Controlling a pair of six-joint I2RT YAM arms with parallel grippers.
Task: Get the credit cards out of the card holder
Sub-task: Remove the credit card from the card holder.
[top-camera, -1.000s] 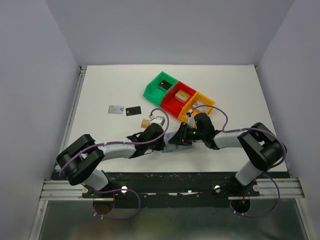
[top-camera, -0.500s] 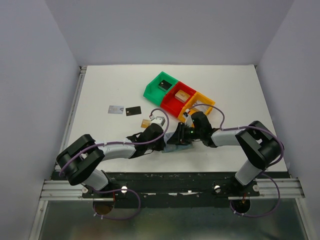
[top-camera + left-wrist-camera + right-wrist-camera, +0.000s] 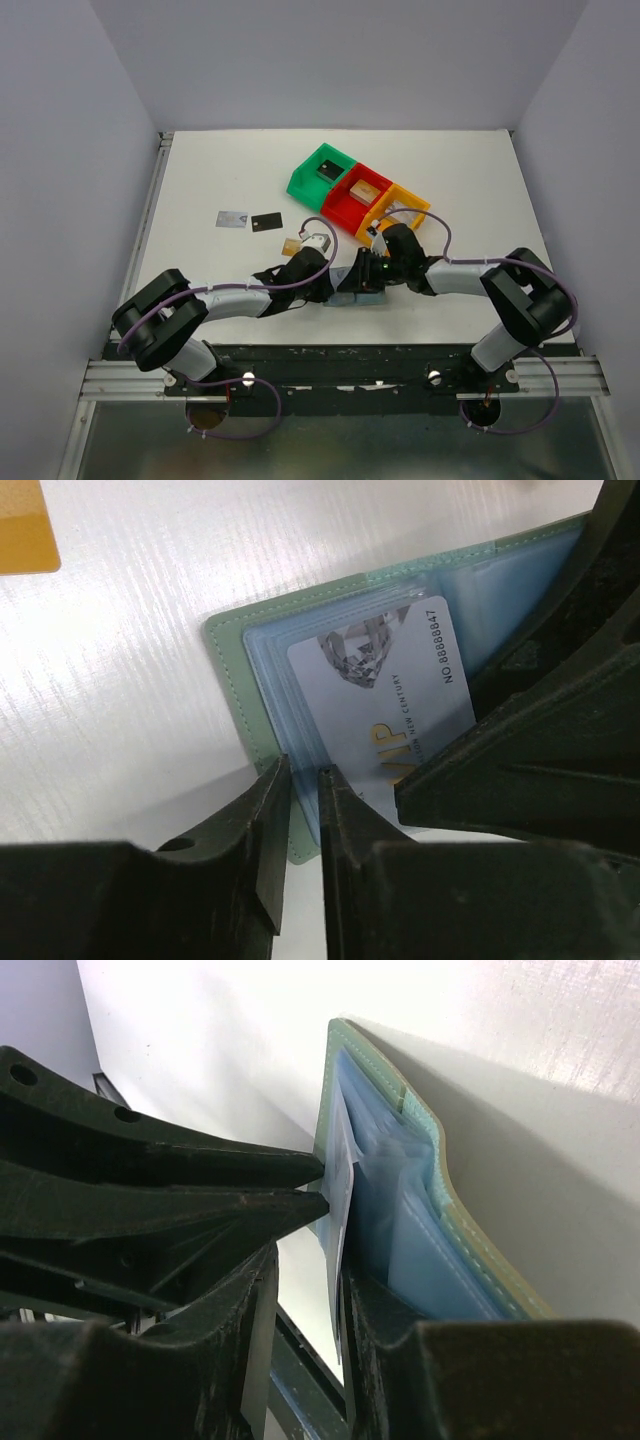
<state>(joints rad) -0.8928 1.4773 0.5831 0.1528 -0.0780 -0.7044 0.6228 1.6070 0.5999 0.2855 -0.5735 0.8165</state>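
The card holder (image 3: 366, 296) sits between both grippers at the table's near middle. Its grey-green cover (image 3: 225, 670) carries blue sleeves with a pale VIP credit card (image 3: 390, 700) in the front one. My left gripper (image 3: 303, 770) (image 3: 338, 283) straddles the holder's lower corner with a narrow gap, and I cannot see whether it presses. My right gripper (image 3: 310, 1262) (image 3: 362, 275) is open, one finger tucked behind the front sleeve and card (image 3: 340, 1220). A silver-grey card (image 3: 232, 219), a black card (image 3: 267, 222) and a tan-gold card (image 3: 291, 245) lie on the table to the left.
Green (image 3: 322, 172), red (image 3: 357, 195) and orange (image 3: 400, 207) bins stand in a diagonal row behind the right gripper, each with a small object inside. The table's near edge and the arm bases are just below the holder.
The holder has kept about the same size and shape under the right gripper. The right forearm has shifted slightly. The loose cards have not moved.
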